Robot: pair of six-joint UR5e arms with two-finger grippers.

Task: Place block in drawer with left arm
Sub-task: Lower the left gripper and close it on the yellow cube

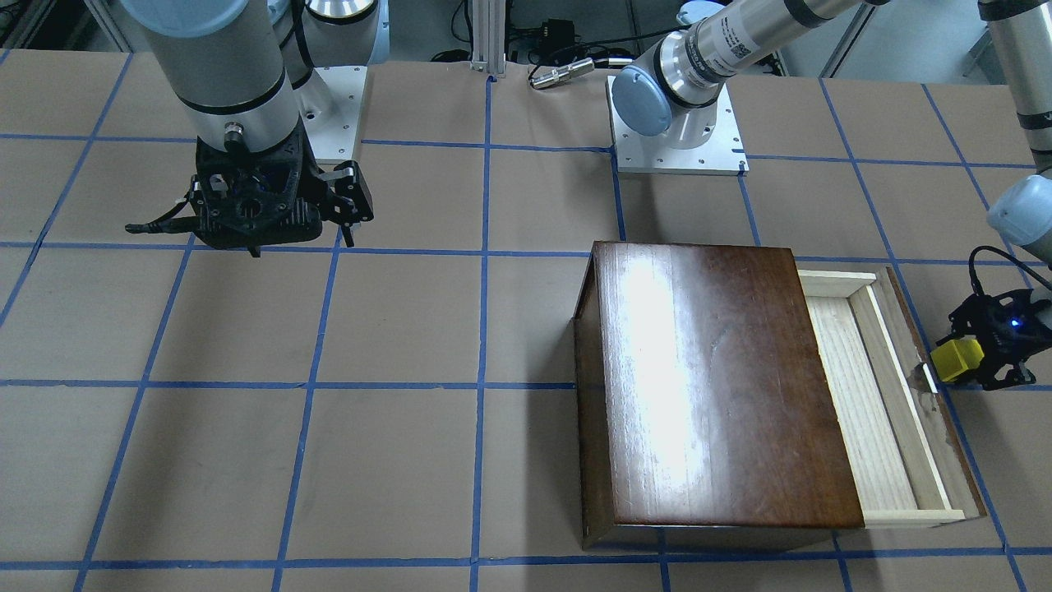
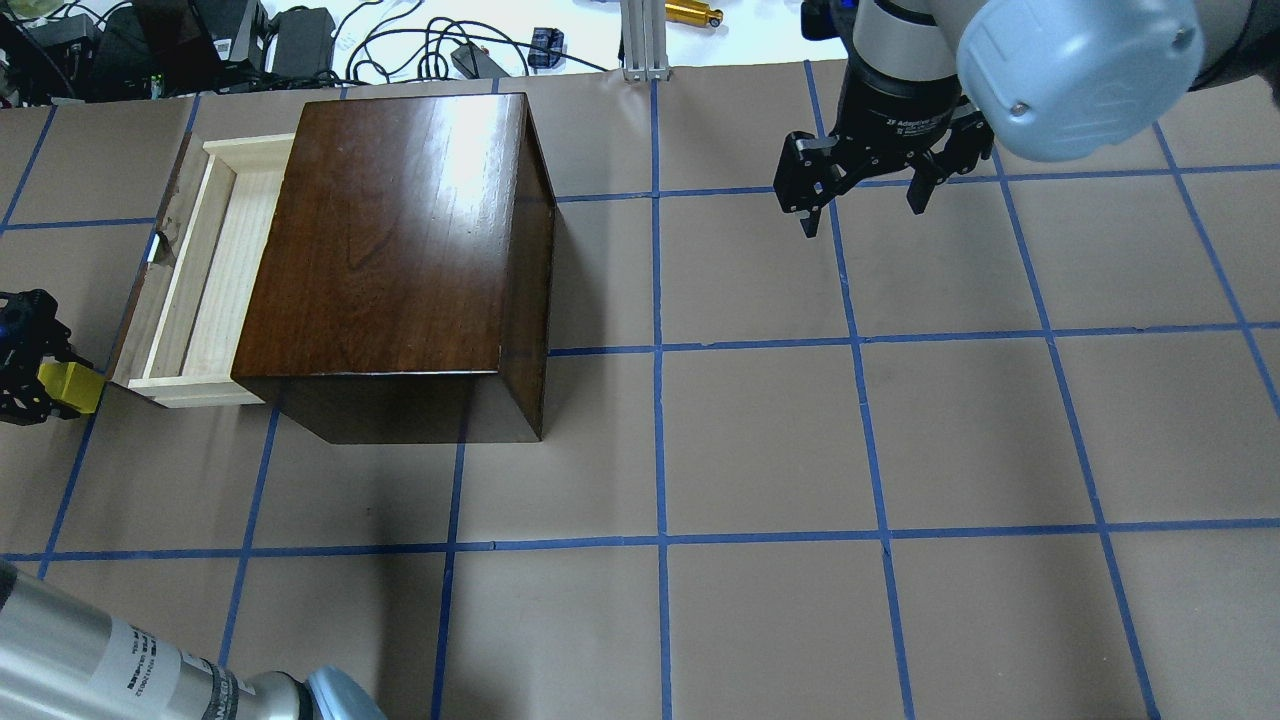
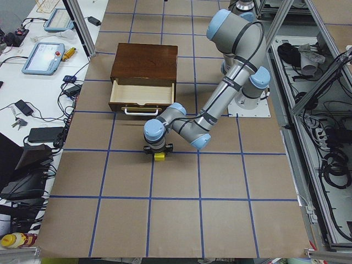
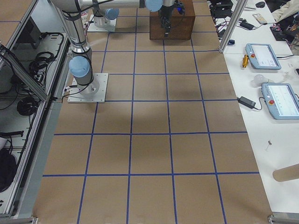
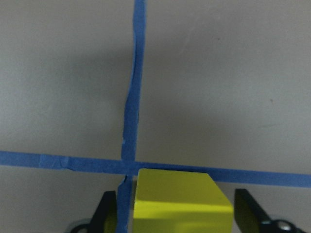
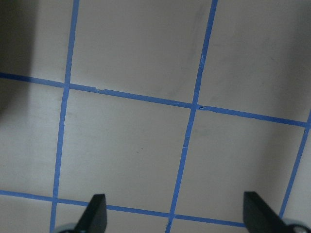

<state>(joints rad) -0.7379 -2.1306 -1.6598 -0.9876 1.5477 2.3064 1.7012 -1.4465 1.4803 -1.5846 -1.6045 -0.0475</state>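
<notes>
Your left end effector [image 1: 982, 359] is closing on the block [image 1: 958, 360] just outside the drawer [image 1: 871, 395] front. Lift it clear of that front panel, carry it over the tray, then release low. The right end effector [image 2: 866, 192] hangs wide, well away.

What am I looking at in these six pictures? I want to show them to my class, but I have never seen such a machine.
These are two robot arms bolted to a table covered in brown paper with blue tape lines. Each arm ends in a two-finger tool. Four fixed cameras watch: one across the table, one over the robot's shoulders, one at each end. Two more sit on the wrists and look down past the fingers.

On the table stands a dark wooden cabinet with its pale drawer pulled open.

The left tool is closing on a small yellow block between its fingers, just outside the drawer's front panel, not yet over the tray. The wrist picture shows the same block from above.

The right tool hangs open and empty over bare table.
</notes>
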